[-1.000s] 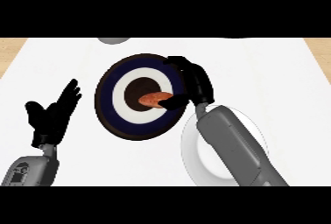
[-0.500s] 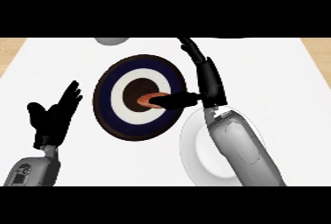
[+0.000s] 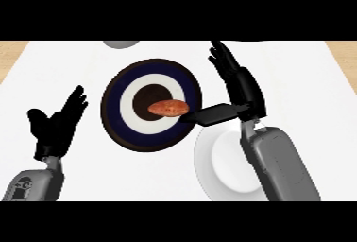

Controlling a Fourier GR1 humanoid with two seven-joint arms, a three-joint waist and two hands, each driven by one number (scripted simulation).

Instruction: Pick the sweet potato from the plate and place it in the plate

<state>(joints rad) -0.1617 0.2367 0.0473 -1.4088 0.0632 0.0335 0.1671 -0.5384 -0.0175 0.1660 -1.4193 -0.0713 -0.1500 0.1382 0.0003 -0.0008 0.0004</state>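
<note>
Right part of the white plate [image 3: 219, 165] is hidden under the right forearm [image 3: 279, 165]. A stretch of the dark plate [image 3: 125, 127] rim is covered by the thumb of the right hand [image 3: 241, 90]. Whether that thumb touches the sweet potato [image 3: 167, 108] cannot be told. A grey object [image 3: 121, 43] is cut off at the top edge; its kind is not identifiable. The right forearm and left forearm [image 3: 31, 184] are cut off at the lower edge.

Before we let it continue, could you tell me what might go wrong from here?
The right hand is open, only its thumb beside the sweet potato: drawing away from there might nudge it across the dark plate. The right forearm covers part of the white plate.
</note>
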